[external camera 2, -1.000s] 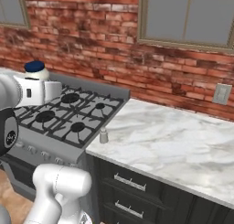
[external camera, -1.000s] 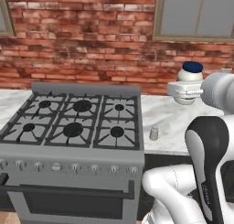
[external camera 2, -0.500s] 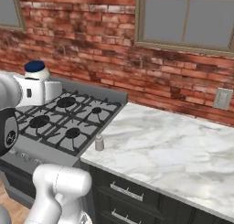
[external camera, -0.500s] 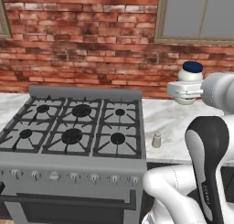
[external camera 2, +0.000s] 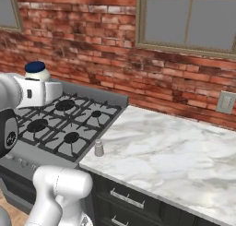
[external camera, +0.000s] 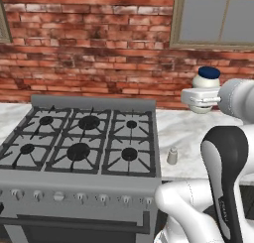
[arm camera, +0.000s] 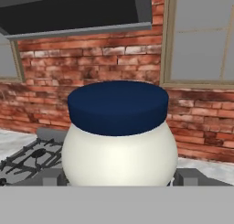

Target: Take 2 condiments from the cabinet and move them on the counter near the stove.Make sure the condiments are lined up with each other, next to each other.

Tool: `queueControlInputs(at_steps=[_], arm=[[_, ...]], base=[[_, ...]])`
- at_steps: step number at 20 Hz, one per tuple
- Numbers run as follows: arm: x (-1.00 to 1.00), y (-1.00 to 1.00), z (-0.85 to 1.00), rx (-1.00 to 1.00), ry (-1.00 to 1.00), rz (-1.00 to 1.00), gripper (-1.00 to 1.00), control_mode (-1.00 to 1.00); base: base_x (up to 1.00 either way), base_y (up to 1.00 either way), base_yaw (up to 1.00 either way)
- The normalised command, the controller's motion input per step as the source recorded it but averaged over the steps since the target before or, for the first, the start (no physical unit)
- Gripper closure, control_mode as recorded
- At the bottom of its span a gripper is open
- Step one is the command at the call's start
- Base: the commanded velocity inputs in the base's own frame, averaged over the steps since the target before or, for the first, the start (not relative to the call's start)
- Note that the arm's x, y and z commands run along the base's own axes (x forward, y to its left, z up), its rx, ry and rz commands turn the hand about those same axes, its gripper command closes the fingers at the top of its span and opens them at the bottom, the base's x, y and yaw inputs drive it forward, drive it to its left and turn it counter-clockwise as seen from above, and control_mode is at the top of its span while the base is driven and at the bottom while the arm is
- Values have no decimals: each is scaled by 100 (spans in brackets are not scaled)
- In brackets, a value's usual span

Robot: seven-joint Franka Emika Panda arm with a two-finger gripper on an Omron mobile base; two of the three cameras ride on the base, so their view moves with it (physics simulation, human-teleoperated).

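Gripper (external camera: 201, 99): clamped around the white jar, jaws spread wide to either side of its round body; it hangs in the air above the counter, just right of the stove.
White jar (arm camera: 119, 147): upright in the grip, dark blue lid (arm camera: 118, 105) on top. In the left base view the jar (external camera: 207, 83) shows behind the white hand, with the brick wall behind it; in the right base view its lid (external camera 2: 35, 67) and shoulder rise above the hand, over the stove's far left side. No label can be made out.
Shaker (external camera: 172, 155): small, grey-silver, standing upright on the counter just beside the stove's right edge, near the front of the slab. It is well below the held jar and apart from it. In the right base view the shaker (external camera 2: 98, 148) stands at the counter's front left corner.
Counter (external camera 2: 175, 151): white marble with grey veins, running right from the stove, over dark drawers (external camera 2: 133, 203) with silver handles.
Stove (external camera: 79, 148): grey steel, six black burners, a row of knobs along the front.
Wall (external camera 2: 115, 50): red brick, with a framed window (external camera 2: 191, 17) above the counter and a pale outlet plate (external camera 2: 224, 102) at the right.
Overhead (arm camera: 77, 13): a dark hood-like shape juts out high in the hand view.
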Motion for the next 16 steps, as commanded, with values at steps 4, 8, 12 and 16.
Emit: queueControlInputs(at_steps=[4,8,12,16], arm=[[0,0,0,0,0,0,100,100],[0,0,0,0,0,0,100,100],[4,0,0,-1,0,0,100,-100],[29,0,0,-4,4,5,100,-100]], base=[[11,0,0],[2,0,0],[0,0,0],[0,0,0]])
